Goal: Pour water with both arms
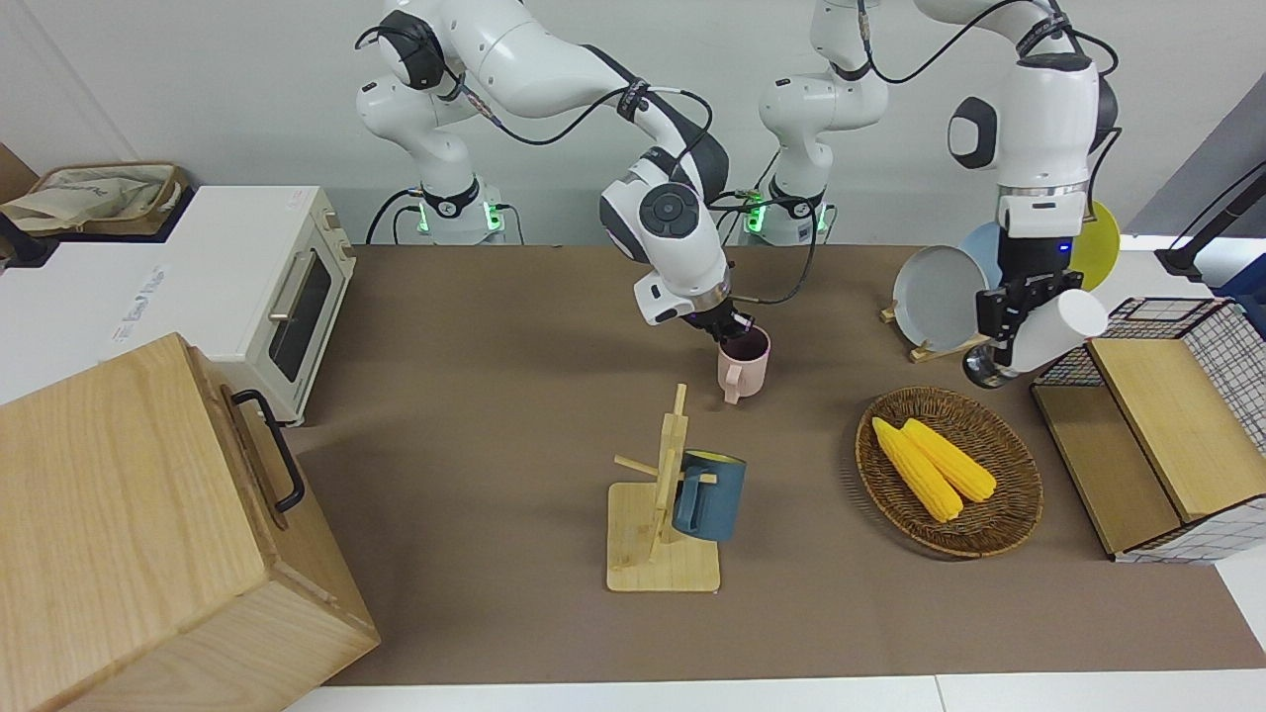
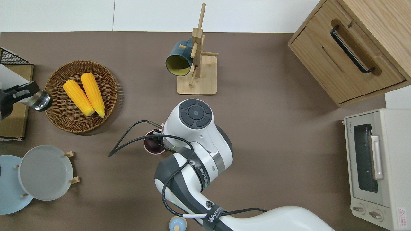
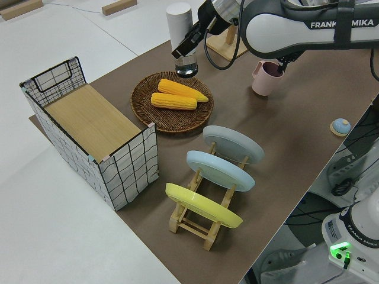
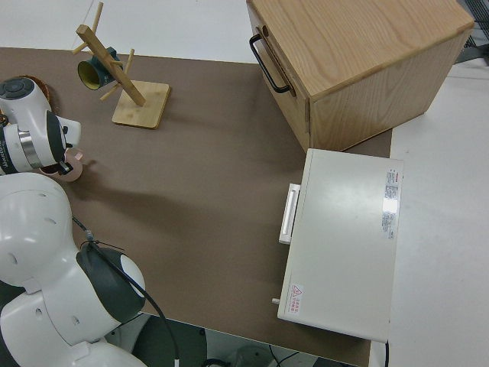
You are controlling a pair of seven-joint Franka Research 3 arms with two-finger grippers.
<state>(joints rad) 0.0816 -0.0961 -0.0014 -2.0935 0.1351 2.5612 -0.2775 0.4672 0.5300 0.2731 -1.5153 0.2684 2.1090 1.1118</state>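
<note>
A brown mat covers the table (image 1: pixel 495 396), with a blond wooden cabinet (image 1: pixel 148 524) and a white toaster oven (image 1: pixel 287 297) at the right arm's end. Two glossy white jointed arms work. The right gripper (image 1: pixel 727 331) pinches the rim of a smooth pink mug (image 1: pixel 744 364) near the table's middle, nearer to the robots than the bamboo mug tree (image 1: pixel 663 504) with its blue mug (image 1: pixel 707 494). The left gripper (image 1: pixel 1004 321) grips a tilted white cylindrical bottle (image 1: pixel 1043 331), its clear mouth over the rim of the woven basket (image 2: pixel 57 118) holding two corn cobs (image 2: pixel 84 93).
</note>
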